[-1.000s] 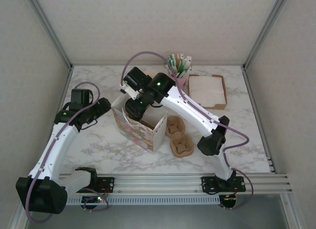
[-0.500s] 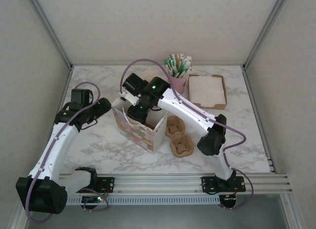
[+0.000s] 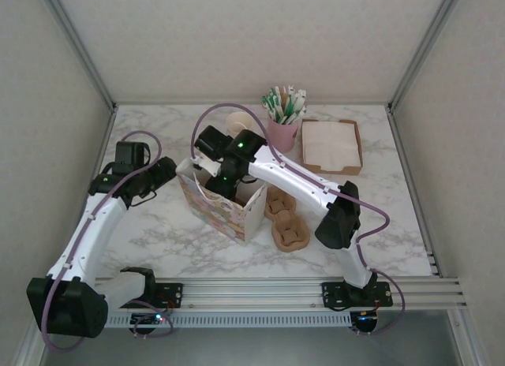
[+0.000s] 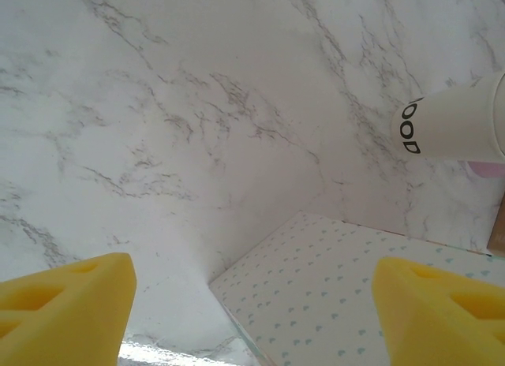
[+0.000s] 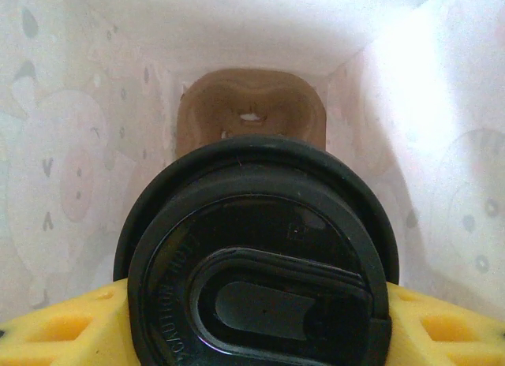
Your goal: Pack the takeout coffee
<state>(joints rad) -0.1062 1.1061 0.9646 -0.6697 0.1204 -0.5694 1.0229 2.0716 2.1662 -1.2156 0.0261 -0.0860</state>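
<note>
The takeout coffee cup shows by its black lid, held between my right gripper's yellow fingers. It hangs inside the patterned paper bag, above a brown cup carrier on the bag's floor. From above, my right gripper reaches down into the bag's open top. My left gripper is open just left of the bag, with nothing between its fingers. In the left wrist view the bag's heart-dotted side lies between them. A second white cup stands behind the bag.
One brown two-cup carrier lies on the marble table right of the bag. A pink cup of packets and stirrers and a napkin box stand at the back. Frame posts line both sides.
My right arm has moved down, carrying the cup deeper into the bag. The left arm has barely moved.
</note>
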